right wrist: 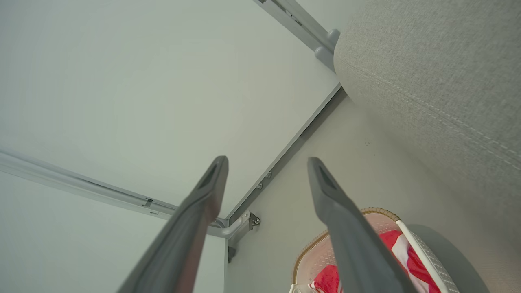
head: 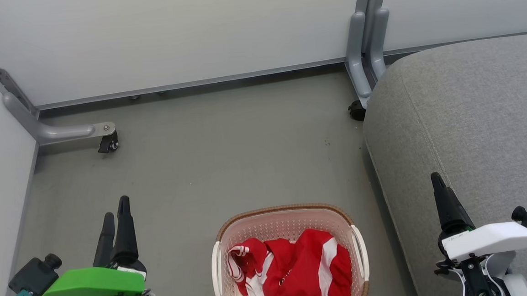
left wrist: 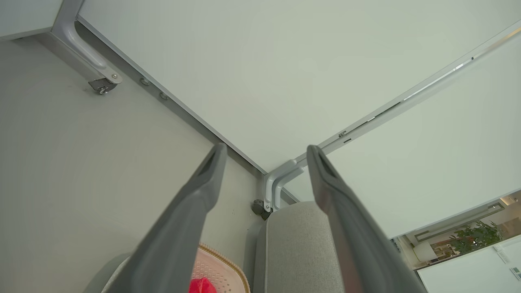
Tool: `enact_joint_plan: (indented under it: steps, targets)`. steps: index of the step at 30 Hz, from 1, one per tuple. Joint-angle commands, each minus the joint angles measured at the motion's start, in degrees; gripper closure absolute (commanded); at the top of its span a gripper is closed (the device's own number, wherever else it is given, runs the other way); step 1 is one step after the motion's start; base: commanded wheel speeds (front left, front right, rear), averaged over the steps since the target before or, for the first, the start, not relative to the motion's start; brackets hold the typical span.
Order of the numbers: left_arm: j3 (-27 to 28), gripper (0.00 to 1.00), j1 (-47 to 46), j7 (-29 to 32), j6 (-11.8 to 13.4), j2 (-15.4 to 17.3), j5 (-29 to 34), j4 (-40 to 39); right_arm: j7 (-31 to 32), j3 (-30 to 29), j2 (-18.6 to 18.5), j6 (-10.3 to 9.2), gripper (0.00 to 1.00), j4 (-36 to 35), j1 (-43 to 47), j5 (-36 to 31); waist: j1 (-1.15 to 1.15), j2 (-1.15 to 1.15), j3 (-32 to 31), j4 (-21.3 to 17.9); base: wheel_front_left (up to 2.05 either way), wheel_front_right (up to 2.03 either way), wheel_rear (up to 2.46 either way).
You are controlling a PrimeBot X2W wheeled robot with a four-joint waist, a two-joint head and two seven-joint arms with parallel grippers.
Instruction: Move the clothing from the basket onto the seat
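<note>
Finds the red clothing (head: 294,269) heaped inside the basket (head: 285,209), down on the grey floor (head: 222,155) just beside the seat (head: 471,108). Holds the left gripper (left wrist: 266,146) high in the air, off to the basket's left side, fingers spread apart and empty, pointing toward the white wall panel (head: 169,34). Holds the right gripper (right wrist: 266,159) over the seat's edge, fingers likewise apart, gripping nothing.
</note>
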Motion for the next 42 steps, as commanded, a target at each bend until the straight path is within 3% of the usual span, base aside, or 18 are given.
enact_joint_plan:
  steps: [1, 42]
  targets:
    - [-0.24, 0.00, -0.49, -0.62, 0.07, 0.32, 2.54, -1.27, -0.69, 0.16, -0.41, 0.02, 0.00, -1.31, -0.37, -2.28, 0.00, 0.00, 0.07, 0.01, 0.00, 0.00, 0.00]
    - [-4.94, 0.00, 0.65, -7.40, -0.03, 0.60, 29.10, -6.06, -7.44, 2.69, -0.69, 0.03, 0.00, -7.23, 1.14, -29.06, 0.00, 0.00, 0.66, 0.30, 0.00, 0.00, 0.00]
